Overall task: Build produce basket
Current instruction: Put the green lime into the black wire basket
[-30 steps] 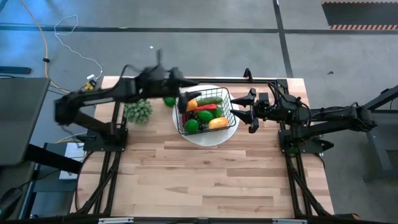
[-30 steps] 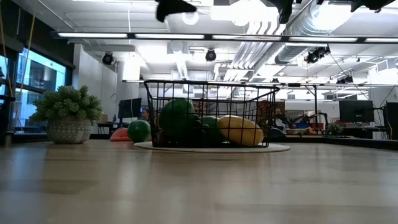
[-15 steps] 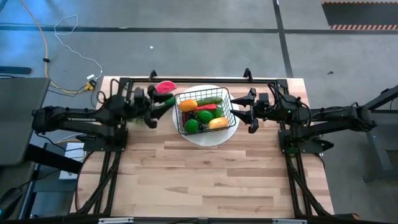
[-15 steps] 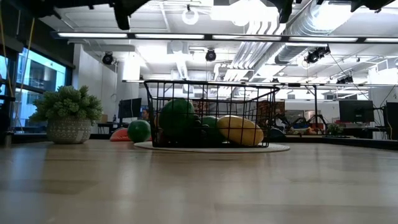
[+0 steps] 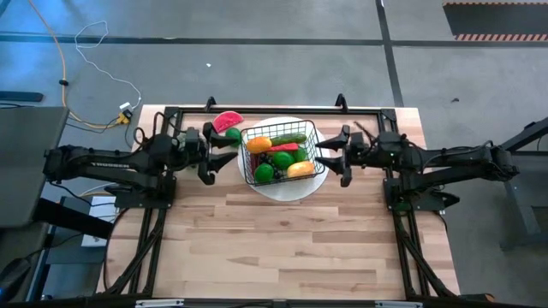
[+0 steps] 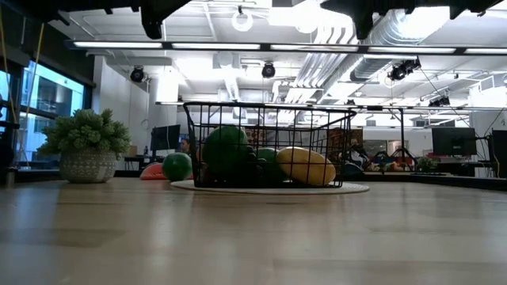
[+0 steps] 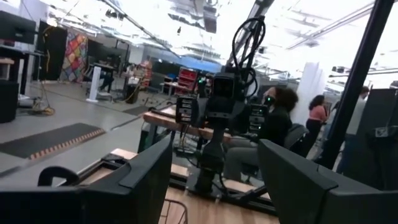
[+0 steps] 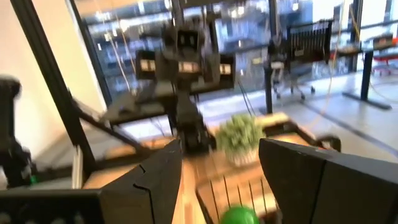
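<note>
The black wire basket [image 5: 278, 154] stands on a round white plate [image 5: 284, 195] at the table's far middle. It holds produce: a lime [image 5: 264, 172], an orange-yellow fruit [image 5: 301, 168], a cucumber [image 5: 289, 137] and a red pepper [image 5: 285, 147]. A red watermelon slice [image 5: 227, 121] and a second lime [image 5: 233, 135] lie on the table by the basket's far left corner. My left gripper [image 5: 208, 156] hangs open just left of the basket, pointing at it. My right gripper [image 5: 340, 157] hangs open just right of it. Nothing is between either pair of fingers.
A small potted plant [image 6: 85, 150] stands on the table left of the basket, under my left arm in the high view. Bare wooden tabletop [image 5: 282, 248] fills the whole near half. A black frame rail [image 5: 274, 109] runs along the far edge.
My left gripper has drawn back from above the basket's far left corner toward the table's left edge, come down, and tipped up to about level. It stays open. The watermelon slice and the lime beside it lie where they did.
</note>
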`<action>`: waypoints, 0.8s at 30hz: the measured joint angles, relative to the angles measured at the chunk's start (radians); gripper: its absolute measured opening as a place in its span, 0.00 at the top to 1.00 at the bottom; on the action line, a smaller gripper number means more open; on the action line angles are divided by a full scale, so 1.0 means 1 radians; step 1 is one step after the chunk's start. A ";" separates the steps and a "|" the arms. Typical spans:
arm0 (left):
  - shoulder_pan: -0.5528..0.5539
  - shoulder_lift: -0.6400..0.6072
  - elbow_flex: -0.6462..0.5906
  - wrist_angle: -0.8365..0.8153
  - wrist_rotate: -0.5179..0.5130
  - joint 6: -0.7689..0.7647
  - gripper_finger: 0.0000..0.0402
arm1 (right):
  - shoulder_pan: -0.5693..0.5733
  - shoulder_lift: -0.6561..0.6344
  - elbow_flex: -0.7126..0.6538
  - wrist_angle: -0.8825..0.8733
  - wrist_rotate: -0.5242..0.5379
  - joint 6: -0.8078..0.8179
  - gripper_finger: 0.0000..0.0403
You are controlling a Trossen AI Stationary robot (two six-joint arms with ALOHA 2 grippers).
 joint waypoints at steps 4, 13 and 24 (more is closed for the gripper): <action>0.000 0.000 0.000 -0.009 0.000 0.000 0.44 | 0.000 0.000 0.000 -0.064 0.000 -0.020 0.51; 0.000 0.000 0.000 -0.002 0.004 -0.100 0.44 | 0.000 0.000 0.000 -0.060 0.000 -0.021 0.51; 0.000 0.000 0.000 -0.033 0.004 -0.199 0.44 | 0.000 0.000 0.000 -0.059 0.000 0.005 0.51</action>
